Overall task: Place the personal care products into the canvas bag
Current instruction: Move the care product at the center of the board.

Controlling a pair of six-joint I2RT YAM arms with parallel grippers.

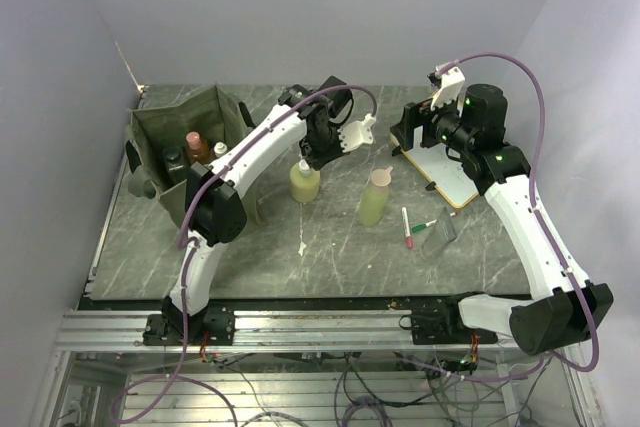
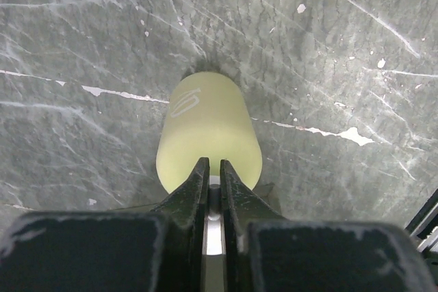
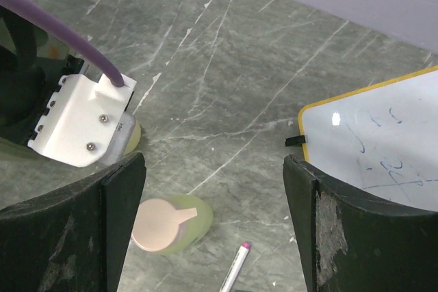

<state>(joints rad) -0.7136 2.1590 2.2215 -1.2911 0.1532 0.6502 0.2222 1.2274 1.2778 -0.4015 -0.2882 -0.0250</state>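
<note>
Left gripper (image 2: 213,171) is closed and empty just over the cap of the pale yellow bottle (image 2: 209,128), upright on the surface (image 1: 330,247) beside the canvas bag (image 1: 160,127). Looks set to open. Right gripper (image 3: 213,182) hangs wide, clear.

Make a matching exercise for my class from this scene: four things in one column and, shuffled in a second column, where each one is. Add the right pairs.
Things
1. pale yellow bottle
2. beige-capped green bottle
3. amber bottle
4. whiteboard

Places
A. inside the canvas bag
B. lying at the right of the table
C. standing just below the left arm's closed fingers
D. standing free, just left of the red pen

Pairs: 1-C, 2-D, 3-A, 4-B.
</note>
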